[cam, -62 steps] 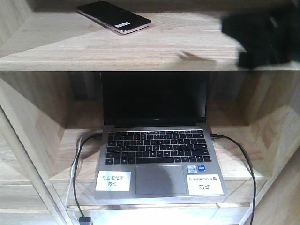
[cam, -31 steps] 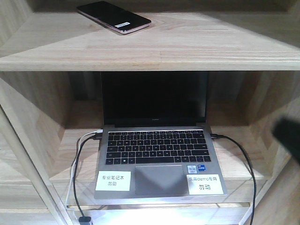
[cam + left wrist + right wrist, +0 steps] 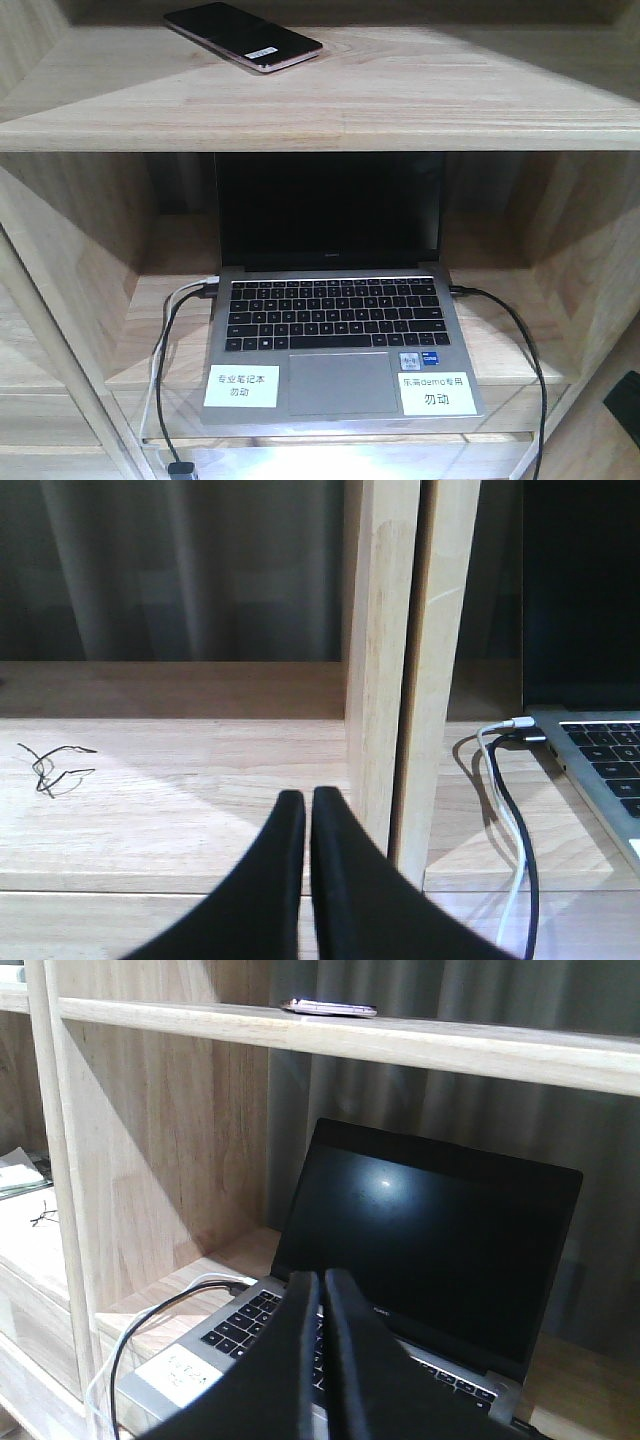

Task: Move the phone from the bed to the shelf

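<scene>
The laptop (image 3: 335,330) carries two white palm-rest stickers: the left sticker (image 3: 241,386) reads "专业笔记本 勿动", the right sticker (image 3: 437,393) "乐高demo专用 勿动".

I see the thin glossy black phone (image 3: 243,36), pink-edged with a small white barcode sticker, lying flat and angled on the pale natural-wood shelf's (image 3: 400,100) upper board, toward its left.

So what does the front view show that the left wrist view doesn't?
The front view shows the phone lying flat on the upper shelf board, plus the laptop's whole keyboard and white labels. The left wrist view shows the left gripper, jaws shut on nothing, the neighbouring compartment and a thin black wire lying there. Both share the laptop, its cables and the pale wood.
</scene>
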